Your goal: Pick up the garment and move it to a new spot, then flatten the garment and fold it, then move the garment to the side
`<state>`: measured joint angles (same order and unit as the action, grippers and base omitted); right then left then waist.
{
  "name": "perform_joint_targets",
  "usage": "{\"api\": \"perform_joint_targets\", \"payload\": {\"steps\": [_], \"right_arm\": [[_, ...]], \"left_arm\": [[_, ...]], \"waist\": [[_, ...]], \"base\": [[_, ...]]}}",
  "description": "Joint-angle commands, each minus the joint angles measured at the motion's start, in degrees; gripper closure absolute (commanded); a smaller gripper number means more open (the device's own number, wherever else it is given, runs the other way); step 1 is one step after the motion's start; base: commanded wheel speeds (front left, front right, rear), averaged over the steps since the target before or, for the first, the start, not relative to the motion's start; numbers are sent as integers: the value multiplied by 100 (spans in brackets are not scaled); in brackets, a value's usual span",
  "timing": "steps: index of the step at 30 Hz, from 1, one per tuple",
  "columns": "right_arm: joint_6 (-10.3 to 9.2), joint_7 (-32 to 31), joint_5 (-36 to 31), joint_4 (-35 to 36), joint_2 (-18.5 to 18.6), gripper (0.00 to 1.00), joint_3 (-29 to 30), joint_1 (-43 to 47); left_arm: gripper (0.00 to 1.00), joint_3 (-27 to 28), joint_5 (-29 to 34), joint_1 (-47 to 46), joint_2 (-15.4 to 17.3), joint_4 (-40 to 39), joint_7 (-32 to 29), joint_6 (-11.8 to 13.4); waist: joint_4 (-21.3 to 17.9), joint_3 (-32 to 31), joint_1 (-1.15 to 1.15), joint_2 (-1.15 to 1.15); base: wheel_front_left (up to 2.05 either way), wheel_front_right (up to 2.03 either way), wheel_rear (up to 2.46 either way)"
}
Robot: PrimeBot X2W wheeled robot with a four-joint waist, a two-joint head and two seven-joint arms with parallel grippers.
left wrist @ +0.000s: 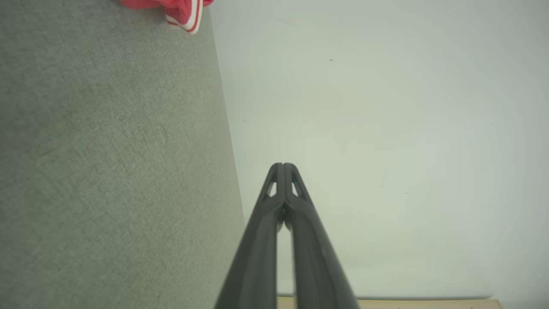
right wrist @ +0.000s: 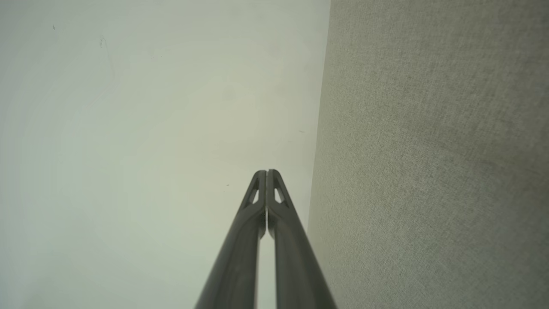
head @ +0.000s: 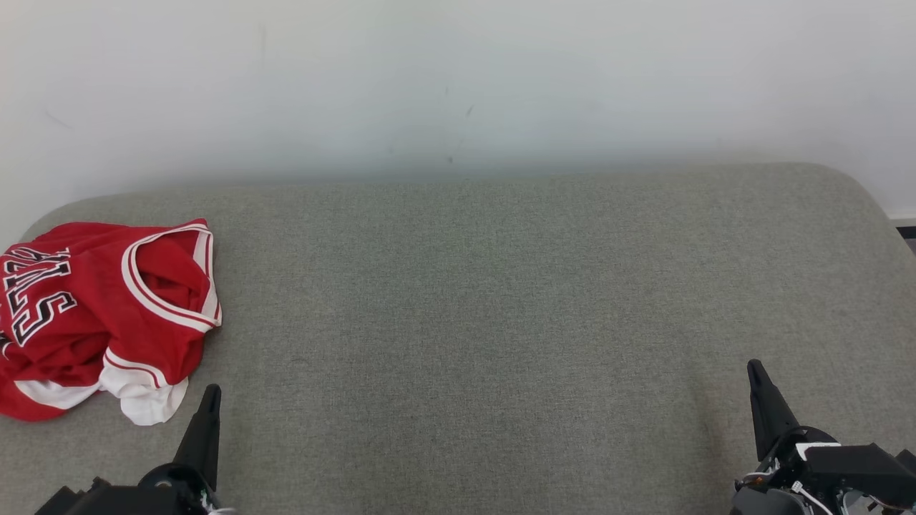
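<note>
Red jersey (head: pixel 100 315) lies crumpled at left edge of head view, on grey padded surface (head: pixel 486 322). Its left side is cut off by frame. My left gripper (head: pixel 212 392) sits lower left, fingers pressed together, empty, just below jersey's white hem. Right gripper (head: pixel 756 368) sits lower right, likewise pressed together, well apart from cloth. Nothing lifted yet. My call: spread left fingers first, come in low, pinch striped trim at opening, lift slowly. Lettering is partly cut off and I can't read it whole. I can't tell how layers stack underneath.

Red, white-trimmed garment (head: pixel 93 336); greyish cushion (head: pixel 501 322)
</note>
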<state>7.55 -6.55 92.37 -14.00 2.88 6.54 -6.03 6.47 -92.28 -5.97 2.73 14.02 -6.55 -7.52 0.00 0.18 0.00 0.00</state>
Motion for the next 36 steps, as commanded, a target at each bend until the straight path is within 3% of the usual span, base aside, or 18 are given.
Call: {"api": "perform_joint_targets", "payload": {"steps": [1,2,3,21,36], "right_arm": [[-13,-9,9,10,-7,100,2,-37],[-13,-9,9,10,-7,100,1,-37],[0,3,0,-10,-1,0,-1,2],[-1,419,-304,-87,-11,0,-310,178],[-3,781,-1266,-119,-7,0,-529,131]], "left_arm": [[100,14,-27,-62,31,3,-12,-11],[100,15,-27,-62,31,3,-12,-11],[0,-1,1,3,-3,8,3,1],[0,-185,321,323,-31,56,419,3],[0,-180,1337,404,-18,-90,780,150]], "waist": [[0,0,0,0],[0,0,0,0],[0,0,0,0],[-14,-61,0,0],[-6,-124,0,0]], "base": [[0,0,0],[0,0,0],[0,0,0],[0,0,0],[0,0,0]]}}
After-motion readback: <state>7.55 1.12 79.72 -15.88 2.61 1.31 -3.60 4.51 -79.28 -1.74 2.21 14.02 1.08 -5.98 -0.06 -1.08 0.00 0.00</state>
